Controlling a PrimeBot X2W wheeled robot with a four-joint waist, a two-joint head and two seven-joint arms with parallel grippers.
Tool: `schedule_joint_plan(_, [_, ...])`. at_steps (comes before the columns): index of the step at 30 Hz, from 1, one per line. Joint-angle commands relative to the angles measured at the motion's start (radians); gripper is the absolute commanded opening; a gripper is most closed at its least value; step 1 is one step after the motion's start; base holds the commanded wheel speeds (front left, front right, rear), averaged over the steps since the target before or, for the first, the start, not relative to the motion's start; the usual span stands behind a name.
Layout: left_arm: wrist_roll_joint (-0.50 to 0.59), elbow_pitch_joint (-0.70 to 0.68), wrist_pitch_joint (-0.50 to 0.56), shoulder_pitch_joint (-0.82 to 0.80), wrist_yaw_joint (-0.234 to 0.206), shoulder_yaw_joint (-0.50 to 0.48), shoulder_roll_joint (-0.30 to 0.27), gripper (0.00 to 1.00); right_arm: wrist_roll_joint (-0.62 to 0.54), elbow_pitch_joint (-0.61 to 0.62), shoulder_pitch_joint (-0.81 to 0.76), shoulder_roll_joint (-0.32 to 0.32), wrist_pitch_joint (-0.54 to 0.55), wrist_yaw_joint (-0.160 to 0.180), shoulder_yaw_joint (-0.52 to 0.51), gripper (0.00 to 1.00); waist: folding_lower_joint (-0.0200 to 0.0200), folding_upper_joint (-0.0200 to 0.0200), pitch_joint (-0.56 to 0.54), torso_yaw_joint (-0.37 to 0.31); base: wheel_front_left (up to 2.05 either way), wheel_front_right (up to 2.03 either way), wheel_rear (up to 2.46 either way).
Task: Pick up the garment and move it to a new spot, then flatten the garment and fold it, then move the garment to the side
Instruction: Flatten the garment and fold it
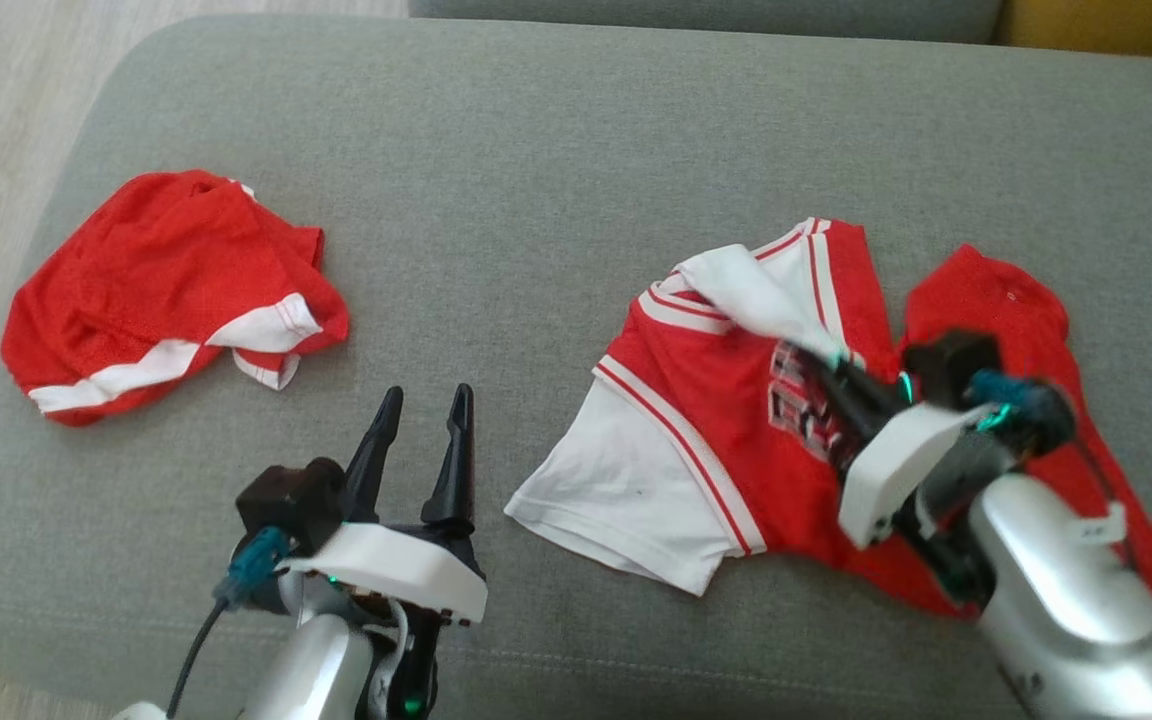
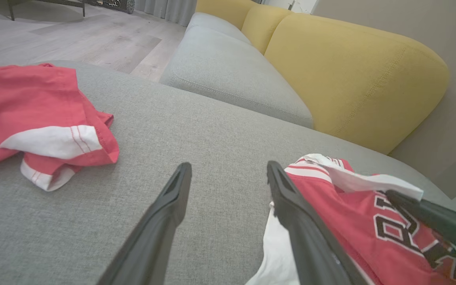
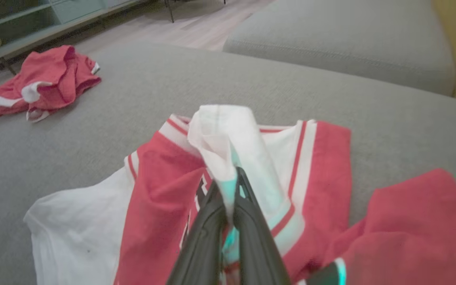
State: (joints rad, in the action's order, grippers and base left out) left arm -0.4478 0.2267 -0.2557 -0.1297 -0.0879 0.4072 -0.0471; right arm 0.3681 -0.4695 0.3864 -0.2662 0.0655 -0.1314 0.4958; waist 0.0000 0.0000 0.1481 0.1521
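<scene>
Flattening is the step in hand. Nearest, the left gripper hovers over the grey fabric sofa cushion, its fingers spread and empty. Beyond, the right gripper has its fingers clenched on a white fold of the crumpled red-and-white lettered jersey, which lies on the cushion's right half. Next, I judge, comes a pull to the right to spread the jersey where it lies, kept apart from the bunched red-and-white garment at far left.

The left gripper hangs at the lower left, its two dark fingers spread wide and pointing forward. The right gripper reaches in from the lower right on its silver forearm, fingers pressed together on a white fold of the garment.
</scene>
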Motion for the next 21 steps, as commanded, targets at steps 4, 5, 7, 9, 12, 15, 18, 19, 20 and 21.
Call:
schedule_joint_plan(4, [-0.006,-0.034,-0.006,-0.053,-0.001,-0.025,-0.003,1.00,-0.009,0.085,0.083,-0.025,0.010,0.001,-0.046,0.00,0.0000,0.0000,0.003,-0.007,0.00,0.00,0.00])
schedule_joint_plan(5, [-0.007,-0.034,-0.006,-0.053,-0.001,-0.023,-0.003,1.00,-0.008,0.099,0.097,-0.031,0.018,0.001,-0.055,0.00,0.0000,0.0000,0.003,-0.006,0.00,0.00,0.00])
schedule_joint_plan(7, [-0.008,-0.037,-0.006,-0.057,-0.002,-0.020,-0.003,1.00,-0.005,0.126,0.126,-0.045,0.035,0.001,-0.073,0.00,0.0000,0.0000,0.010,-0.004,0.00,0.00,0.00])
schedule_joint_plan(9, [-0.011,-0.040,-0.006,-0.064,-0.003,-0.014,-0.003,1.00,-0.021,0.146,0.163,-0.069,0.052,0.001,-0.076,0.00,0.0000,0.0000,0.019,0.002,0.00,0.00,0.00])
schedule_joint_plan(12, [-0.018,-0.044,-0.006,-0.075,-0.002,-0.001,-0.003,1.00,-0.024,0.162,0.227,-0.098,0.069,0.001,-0.082,0.00,0.0000,0.0000,0.036,0.017,0.00,0.00,0.00])
schedule_joint_plan(15, [-0.027,-0.046,-0.006,-0.088,-0.002,0.010,-0.003,1.00,-0.042,0.155,0.306,-0.135,0.071,0.001,-0.073,0.00,0.0000,0.0000,0.057,0.038,0.00,0.00,0.00])
schedule_joint_plan(18, [-0.035,-0.050,-0.006,-0.102,-0.004,0.022,-0.003,1.00,-0.053,0.121,0.402,-0.164,0.069,0.001,-0.063,0.00,0.0000,0.0000,0.085,0.065,0.00,0.00,0.00])
schedule_joint_plan(19, [-0.038,-0.052,-0.006,-0.108,-0.004,0.027,-0.003,1.00,-0.063,0.103,0.439,-0.178,0.066,0.001,-0.056,0.00,0.0000,0.0000,0.095,0.075,0.00,0.00,0.00])
schedule_joint_plan(20, [-0.042,-0.055,-0.006,-0.114,-0.005,0.033,-0.003,1.00,-0.070,0.085,0.478,-0.189,0.062,0.001,-0.051,0.00,0.0000,0.0000,0.107,0.087,0.00,0.00,0.00])
schedule_joint_plan(21, [-0.046,-0.058,-0.006,-0.121,-0.006,0.039,-0.003,1.00,-0.078,0.066,0.517,-0.198,0.054,0.001,-0.046,0.00,0.0000,0.0000,0.117,0.099,0.00,0.00,0.00])
